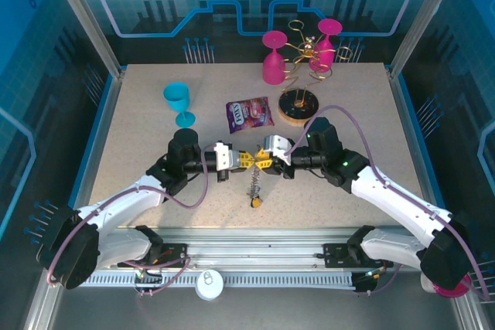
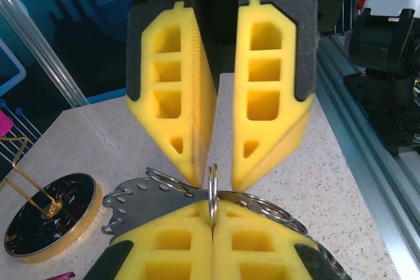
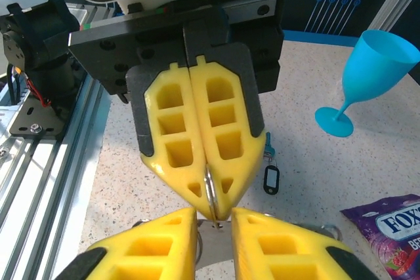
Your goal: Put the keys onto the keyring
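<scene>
Yellow fingers, grey keyring, turquoise goblet, purple packet, speckled beige table, 2 pink goblets

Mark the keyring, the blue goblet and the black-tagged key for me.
keyring point(image 2: 212, 191), left wrist view, upright edge of loop.
blue goblet point(image 3: 384, 57), right wrist view, bowl.
black-tagged key point(image 3: 270, 179), right wrist view, tag.

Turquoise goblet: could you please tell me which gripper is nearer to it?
Left. The left gripper lies right of the turquoise goblet, toward the near edge; the right gripper faces it from further right.
</scene>
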